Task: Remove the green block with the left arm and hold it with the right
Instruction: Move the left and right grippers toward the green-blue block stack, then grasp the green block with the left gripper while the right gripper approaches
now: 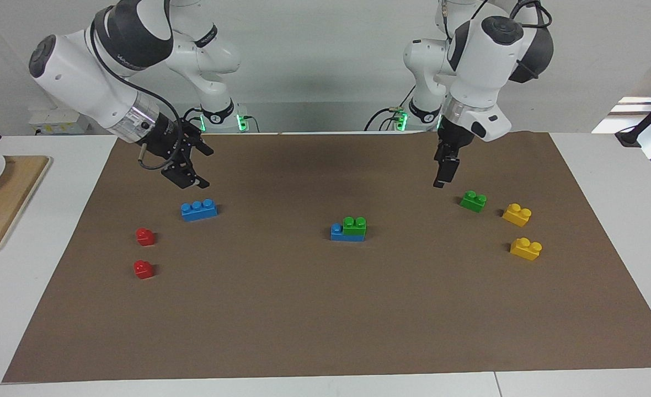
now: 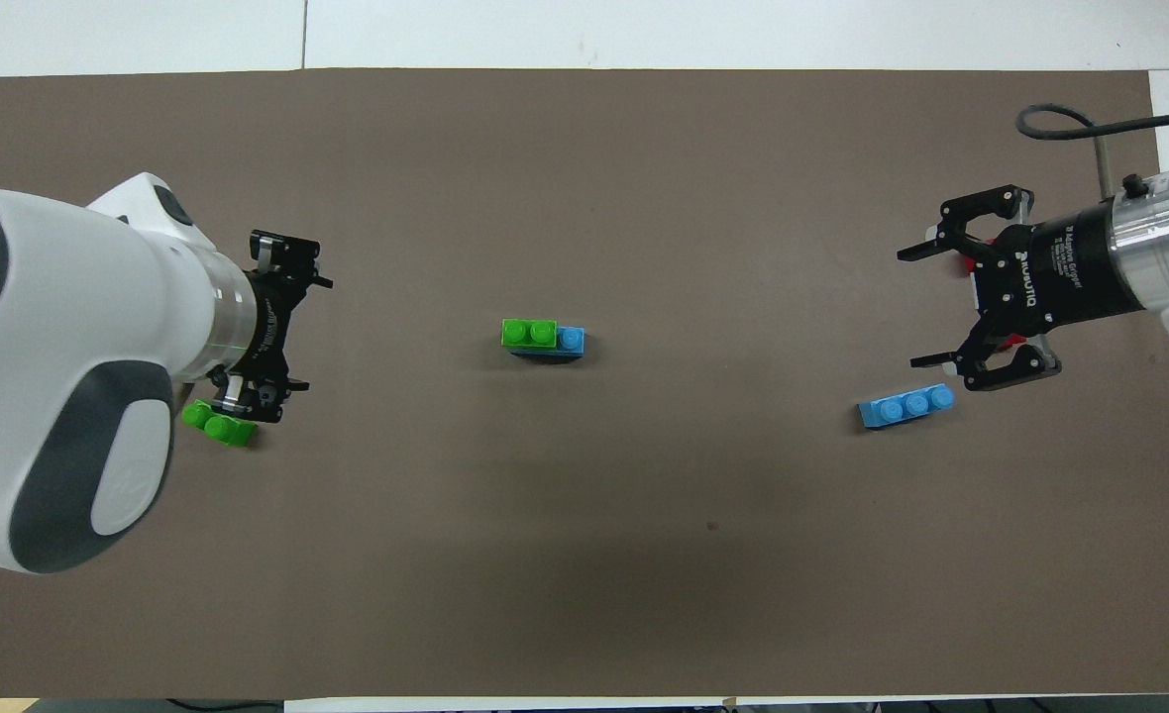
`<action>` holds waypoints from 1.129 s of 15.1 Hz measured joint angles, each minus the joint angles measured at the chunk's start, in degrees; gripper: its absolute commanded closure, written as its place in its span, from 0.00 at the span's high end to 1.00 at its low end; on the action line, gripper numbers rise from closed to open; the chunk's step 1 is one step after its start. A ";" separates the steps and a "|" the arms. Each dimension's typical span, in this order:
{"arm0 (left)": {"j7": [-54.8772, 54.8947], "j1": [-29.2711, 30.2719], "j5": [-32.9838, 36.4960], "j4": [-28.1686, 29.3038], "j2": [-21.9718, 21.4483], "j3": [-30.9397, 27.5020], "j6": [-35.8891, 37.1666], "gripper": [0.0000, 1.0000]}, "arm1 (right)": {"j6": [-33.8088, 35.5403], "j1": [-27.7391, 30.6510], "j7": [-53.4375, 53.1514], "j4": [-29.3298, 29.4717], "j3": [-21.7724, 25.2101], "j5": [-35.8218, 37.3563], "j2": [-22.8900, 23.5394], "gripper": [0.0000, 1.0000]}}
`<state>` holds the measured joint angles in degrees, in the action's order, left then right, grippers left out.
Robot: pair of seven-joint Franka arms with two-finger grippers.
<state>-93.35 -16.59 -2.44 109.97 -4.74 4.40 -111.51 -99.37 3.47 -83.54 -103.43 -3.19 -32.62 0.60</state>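
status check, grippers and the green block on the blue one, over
Left gripper open, up over bare mat beside the loose green brick. Right gripper open over the mat beside the loose blue brick. Green block on blue base, untouched, nothing in the way.

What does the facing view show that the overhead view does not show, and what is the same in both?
Only the facing view: two yellow bricks, both red bricks fully seen, the arms' bases, a wooden board.

Only the overhead view: left gripper and right gripper fingers spread open, seen from above.

Both: green block stacked on a blue brick, a loose green brick, a loose blue brick, both grippers empty.
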 measured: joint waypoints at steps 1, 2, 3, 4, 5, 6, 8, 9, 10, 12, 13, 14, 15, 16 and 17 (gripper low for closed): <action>-2.55 -1.14 -0.34 0.50 0.22 0.00 -0.74 1.00 | -1.32 0.00 -0.83 -1.22 -0.01 -2.12 0.03 1.00; -4.76 -2.08 -0.70 0.82 0.63 0.03 -1.57 1.00 | -2.67 -0.01 -1.69 -2.35 -0.01 -3.76 0.05 1.00; -7.12 -2.88 -1.08 0.95 1.38 0.03 -2.43 1.00 | -3.87 -0.04 -2.22 -3.43 -0.02 -4.99 0.05 1.00; -9.43 -3.62 -1.35 0.98 2.40 0.01 -3.52 1.00 | -4.98 -0.08 -2.51 -4.41 -0.04 -5.98 0.04 1.00; -11.43 -4.34 -1.43 1.00 3.61 0.01 -4.77 1.00 | -6.01 -0.10 -2.57 -5.34 -0.08 -7.06 0.05 1.00; -13.32 -5.08 -1.47 1.02 4.94 0.02 -6.10 1.00 | -7.27 -0.13 -2.57 -6.31 -0.14 -8.07 0.04 1.00; -16.19 -6.29 -1.49 0.89 7.45 0.00 -8.33 1.00 | -9.52 -0.61 -2.57 -8.20 -0.27 -10.26 0.04 1.00; -17.30 -6.91 -1.53 0.58 8.68 -0.01 -8.91 1.00 | -10.79 -1.18 -2.57 -9.14 -0.30 -11.46 0.04 1.00; -18.85 -7.57 -1.56 0.10 9.84 0.00 -9.30 1.00 | -12.02 -1.98 -2.57 -10.04 -0.31 -12.44 0.05 1.00; -22.14 -8.76 -1.56 -1.23 12.19 -0.03 -10.13 1.00 | -14.66 -4.02 -2.59 -11.63 -0.36 -14.13 0.05 1.00; -23.51 -9.26 -1.56 -1.99 13.38 -0.05 -10.56 1.00 | -16.17 -5.17 -2.61 -12.34 -0.37 -14.57 0.06 1.00; -24.68 -9.54 -1.56 -2.72 14.48 -0.06 -11.05 1.00 | -17.84 -6.40 -2.67 -13.01 -0.40 -14.70 0.12 1.00; -25.43 -9.64 -1.56 -3.34 15.32 -0.06 -11.48 1.00 | -19.58 -7.68 -2.72 -13.68 -0.43 -14.73 0.23 1.00; -25.97 -9.65 -1.56 -3.78 15.96 -0.10 -11.71 1.00 | -21.61 -9.07 -2.72 -14.41 -0.46 -14.74 0.41 1.00; -26.32 -9.65 -1.56 -3.99 16.44 -0.17 -11.98 1.00 | -23.57 -10.47 -2.72 -15.08 -0.51 -14.74 0.71 1.00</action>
<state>-119.67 -26.24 -3.99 105.98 11.70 4.24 -123.49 -122.95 -7.00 -86.27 -118.51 -3.70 -47.35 1.31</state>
